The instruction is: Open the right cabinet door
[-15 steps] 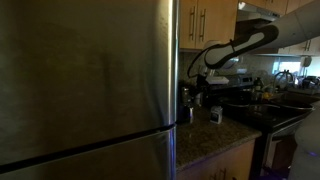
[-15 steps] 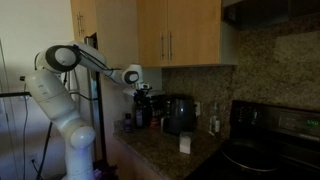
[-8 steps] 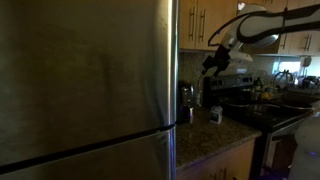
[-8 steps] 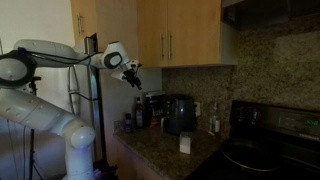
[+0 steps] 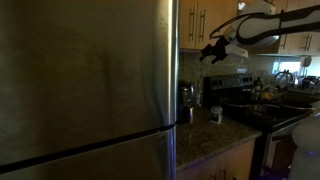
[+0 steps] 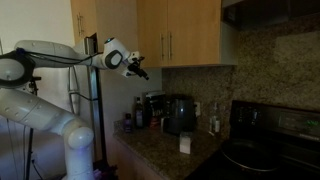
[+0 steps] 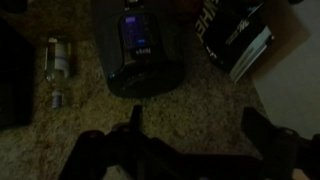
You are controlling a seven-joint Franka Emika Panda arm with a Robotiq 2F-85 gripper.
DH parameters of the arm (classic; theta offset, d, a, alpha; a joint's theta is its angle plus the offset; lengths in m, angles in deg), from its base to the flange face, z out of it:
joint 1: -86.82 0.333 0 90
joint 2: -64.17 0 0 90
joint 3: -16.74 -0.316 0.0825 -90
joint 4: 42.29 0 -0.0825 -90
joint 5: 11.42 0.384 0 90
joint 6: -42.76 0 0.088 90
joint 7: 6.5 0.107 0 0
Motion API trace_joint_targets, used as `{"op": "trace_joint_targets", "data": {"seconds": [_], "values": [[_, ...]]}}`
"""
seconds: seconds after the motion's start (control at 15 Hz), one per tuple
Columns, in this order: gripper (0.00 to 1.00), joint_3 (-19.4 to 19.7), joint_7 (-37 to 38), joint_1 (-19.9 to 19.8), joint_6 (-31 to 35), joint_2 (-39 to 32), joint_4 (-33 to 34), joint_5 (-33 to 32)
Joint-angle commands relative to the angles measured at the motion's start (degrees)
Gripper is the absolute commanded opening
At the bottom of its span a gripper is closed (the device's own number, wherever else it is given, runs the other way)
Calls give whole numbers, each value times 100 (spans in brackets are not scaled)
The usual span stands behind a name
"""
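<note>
Shows the end effector [image 6: 140,72] raised in the air above the granite surface [image 7: 85,100], fingers [image 7: 134,128] spread wide in wrist view and holding nothing. Places the right cabinet door [image 6: 196,30] on the wall, flush with its narrower neighbour [image 6: 150,30], bar handle [image 6: 171,45] on its left edge, up and to the right of the end effector and apart from it. Looks down in wrist view on a dark air fryer [image 7: 135,50] and a small bottle [image 7: 58,58].

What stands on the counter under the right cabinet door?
Under the right cabinet door, a black appliance, a small bottle and a small white object stand on the counter. Anything behind the appliance is hidden.
</note>
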Motion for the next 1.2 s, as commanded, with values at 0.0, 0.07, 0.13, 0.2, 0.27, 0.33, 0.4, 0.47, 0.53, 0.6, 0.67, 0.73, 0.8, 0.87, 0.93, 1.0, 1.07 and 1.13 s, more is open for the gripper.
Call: {"op": "trace_joint_targets", "data": {"seconds": [0.0, 0.07, 0.13, 0.2, 0.27, 0.33, 0.4, 0.47, 0.53, 0.6, 0.67, 0.73, 0.8, 0.87, 0.93, 1.0, 1.07, 1.13], "values": [[100, -47, 287, -478, 790, -207, 445, -105], [100, -80, 362, -587, 1040, -143, 477, -122], [100, -101, 407, -692, 1316, -109, 520, -141], [100, -140, 501, -836, 1562, -50, 536, -159], [100, -10, 303, -542, 1229, -65, 458, -63], [100, -25, 354, -629, 1376, -45, 504, -82], [100, -38, 376, -677, 1422, -25, 523, -87], [100, -50, 387, -700, 1429, -11, 527, -90], [100, -57, 392, -703, 1432, -5, 527, -90], [100, -104, 474, -875, 1964, -185, 597, -119], [100, -75, 490, -900, 2223, -255, 661, -91], [100, -72, 452, -1006, 2691, -327, 715, -145], [100, -44, 372, -1044, 3072, -405, 755, -167], [100, -37, 291, -1120, 3469, -537, 831, -203], [100, -66, 240, -1254, 3901, -691, 883, -242], [100, -121, 198, -1392, 4380, -878, 919, -267], [100, -193, 215, -1550, 4775, -1036, 942, -227], [100, -53, 192, -1212, 4171, -587, 712, -85]]}}
